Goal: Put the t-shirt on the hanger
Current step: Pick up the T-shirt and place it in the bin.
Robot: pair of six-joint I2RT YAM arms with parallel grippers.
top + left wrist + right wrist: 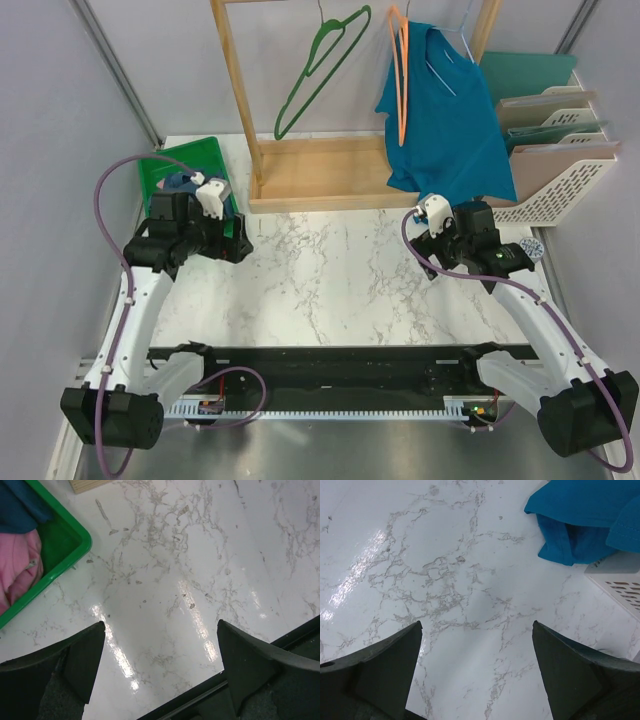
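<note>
The navy t-shirt (178,182) lies bunched in a green bin (200,152) at the back left; the left wrist view catches a corner of it (20,505) above a pink garment (17,565). The orange hanger (400,80) hangs from the wooden rack's top rail, beside a teal shirt (445,120). My left gripper (243,240) (160,625) hovers open over bare marble just right of the bin, nothing between its fingers. My right gripper (418,232) (476,624) is open and empty over the marble, below the teal shirt's hem (580,525).
A green hanger (320,70) hangs left of the orange one. The wooden rack's base (320,180) spans the back. A white file rack (560,170) (620,580) with folders stands at the back right. A black rail (340,365) runs along the near edge.
</note>
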